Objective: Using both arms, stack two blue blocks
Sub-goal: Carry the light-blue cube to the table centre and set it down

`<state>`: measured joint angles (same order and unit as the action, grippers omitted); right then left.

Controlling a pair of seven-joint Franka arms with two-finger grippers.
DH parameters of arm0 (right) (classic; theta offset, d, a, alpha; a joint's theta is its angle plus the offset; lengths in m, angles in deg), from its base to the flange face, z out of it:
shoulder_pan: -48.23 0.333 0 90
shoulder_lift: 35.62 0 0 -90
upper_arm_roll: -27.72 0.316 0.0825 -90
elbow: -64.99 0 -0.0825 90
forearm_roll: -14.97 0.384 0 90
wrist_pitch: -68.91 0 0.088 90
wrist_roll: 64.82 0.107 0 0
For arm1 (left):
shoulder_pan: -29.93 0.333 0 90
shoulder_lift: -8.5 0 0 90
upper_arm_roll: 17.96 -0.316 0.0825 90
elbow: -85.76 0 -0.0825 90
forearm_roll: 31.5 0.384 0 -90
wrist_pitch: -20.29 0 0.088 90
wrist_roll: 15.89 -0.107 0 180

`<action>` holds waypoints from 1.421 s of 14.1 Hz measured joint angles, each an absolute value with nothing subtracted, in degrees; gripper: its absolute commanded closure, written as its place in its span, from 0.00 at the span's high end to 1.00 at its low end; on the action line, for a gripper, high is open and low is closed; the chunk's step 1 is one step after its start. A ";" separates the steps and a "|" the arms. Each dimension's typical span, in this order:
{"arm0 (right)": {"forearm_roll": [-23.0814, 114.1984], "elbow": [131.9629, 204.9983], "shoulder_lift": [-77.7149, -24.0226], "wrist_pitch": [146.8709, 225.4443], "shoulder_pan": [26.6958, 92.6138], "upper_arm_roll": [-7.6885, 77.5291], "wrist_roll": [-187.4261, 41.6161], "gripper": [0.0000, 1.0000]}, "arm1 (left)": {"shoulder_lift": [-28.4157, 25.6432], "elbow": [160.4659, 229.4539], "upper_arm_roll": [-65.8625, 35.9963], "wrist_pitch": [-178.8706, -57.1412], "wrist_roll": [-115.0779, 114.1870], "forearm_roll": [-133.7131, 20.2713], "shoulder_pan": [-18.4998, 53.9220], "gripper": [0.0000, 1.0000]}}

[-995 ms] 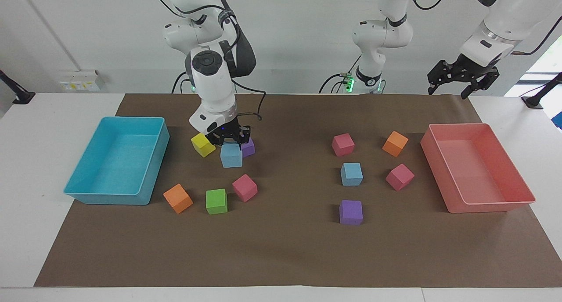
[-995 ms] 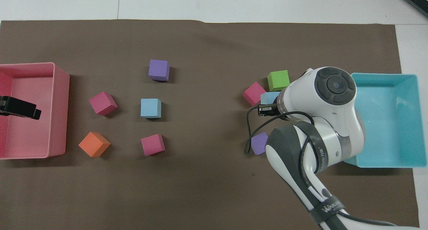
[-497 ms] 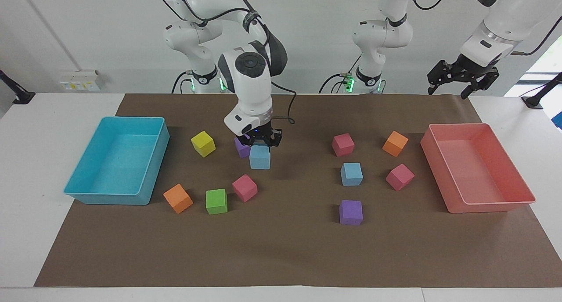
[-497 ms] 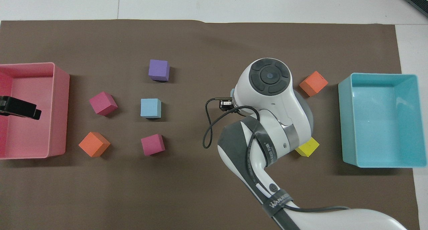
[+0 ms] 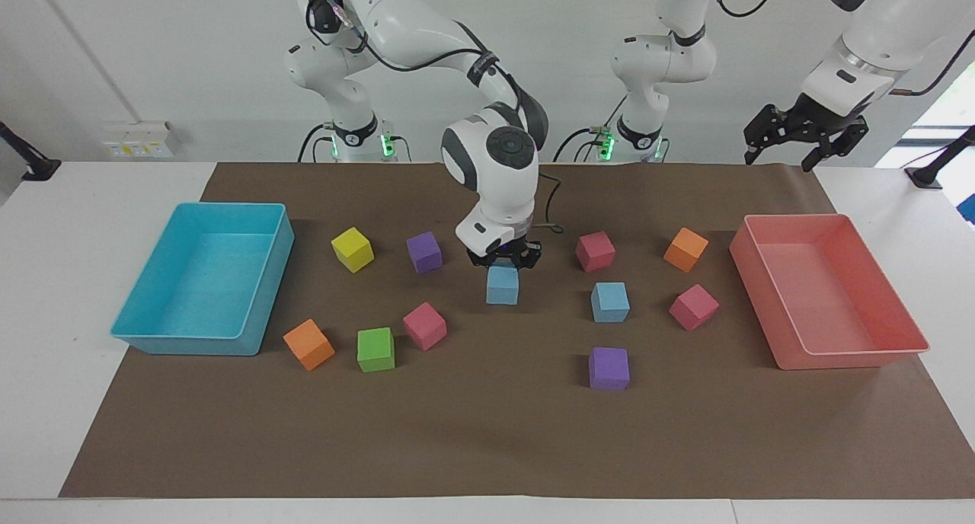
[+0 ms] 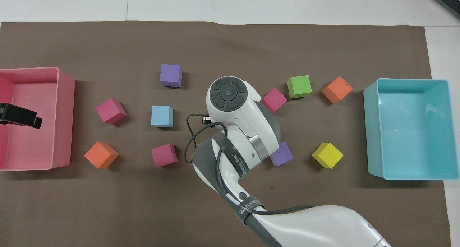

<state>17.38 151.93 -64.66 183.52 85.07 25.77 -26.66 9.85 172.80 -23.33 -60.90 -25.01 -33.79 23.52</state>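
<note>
blue blocks: two. One (image 5: 503,285) pinched from above by the right gripper (image 5: 503,260), lifted over the mat's middle; hidden under the arm in the overhead view. The other (image 5: 610,301) sits on the mat toward the left arm's end, between three cubes.
orientation: cubes, no long axis. Held one hangs level, faces about square to the mat edges; resting one flat, also square.
right gripper: fingers closed on the held blue block's top, pointing straight down.
left gripper (image 5: 801,132): up in the air over the pink tray (image 5: 906,311), fingers spread, holding nothing; arm waits.
other cubes: pink three (image 5: 595,250) (image 5: 694,307) (image 5: 424,325); purple two (image 5: 608,368) (image 5: 424,251); orange two (image 5: 685,249) (image 5: 308,344); yellow one (image 5: 353,249); green one (image 5: 375,349).
trays: two, pink at the left arm's end, turquoise tray (image 5: 263,280) at the right arm's end.
surface: brown mat (image 5: 487,448) on a white table (image 5: 46,318).
</note>
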 measured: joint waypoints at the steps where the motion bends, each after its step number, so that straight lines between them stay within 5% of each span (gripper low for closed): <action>1: 17.38 151.69 -65.29 184.24 85.43 25.80 -26.62 0.00 | 9.85 172.80 -23.34 -60.90 -25.01 -33.79 23.52 1.00; 17: 17.38 155.58 -67.57 188.59 87.35 26.19 -31.71 0.00 | 9.85 172.80 -23.34 -60.90 -25.01 -33.79 23.52 1.00; 20: 17.38 155.66 -67.55 189.16 87.34 26.18 -31.71 0.54 | 9.85 172.80 -23.34 -60.90 -25.01 -33.79 23.52 1.00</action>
